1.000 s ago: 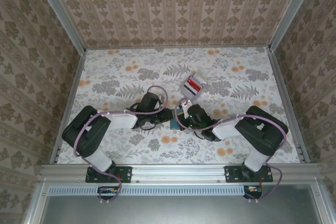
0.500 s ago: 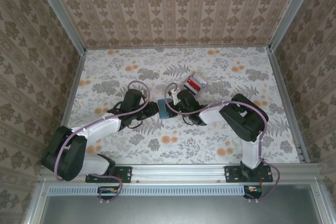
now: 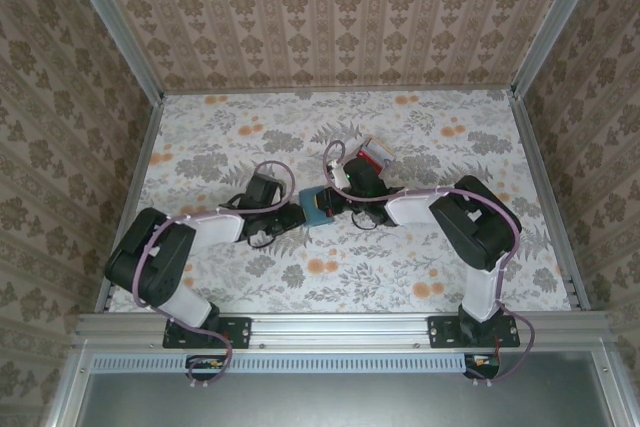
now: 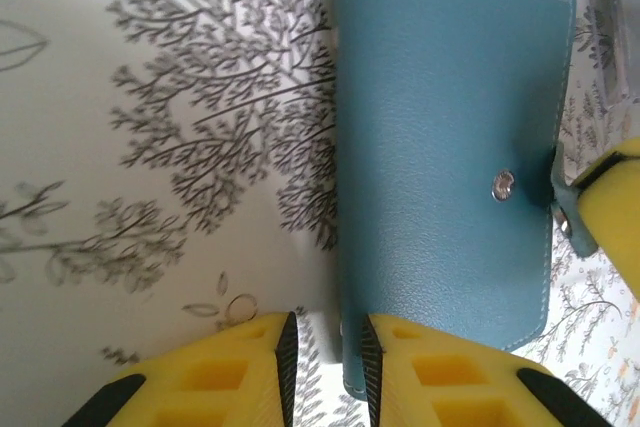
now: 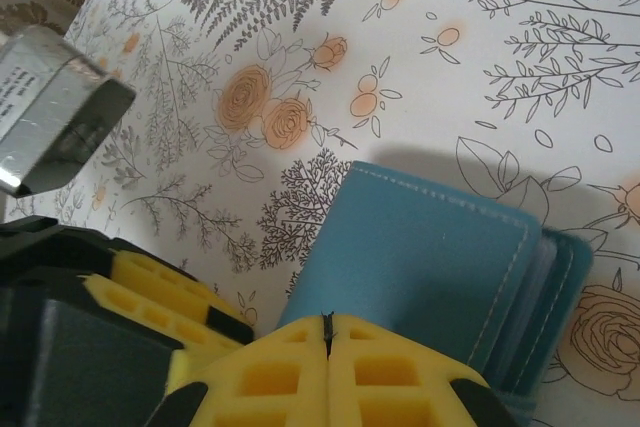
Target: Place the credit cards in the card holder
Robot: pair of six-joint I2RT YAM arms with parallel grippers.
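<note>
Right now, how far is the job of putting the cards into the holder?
Nothing is done yet: the card holder lies folded shut. In hand: the left gripper straddles its edge; the right gripper, shut, pinches its strap. To do: opening it and loading the credit cards, piled behind.

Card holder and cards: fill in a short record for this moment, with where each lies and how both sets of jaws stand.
card holder: folded, flat on the table, snap stud uncovered
credit cards: piled on the table beyond the holder, apart from it
left gripper: jaws slightly apart at the holder's corner
right gripper: jaws shut on the holder's strap
progress: cards not yet loaded
</note>
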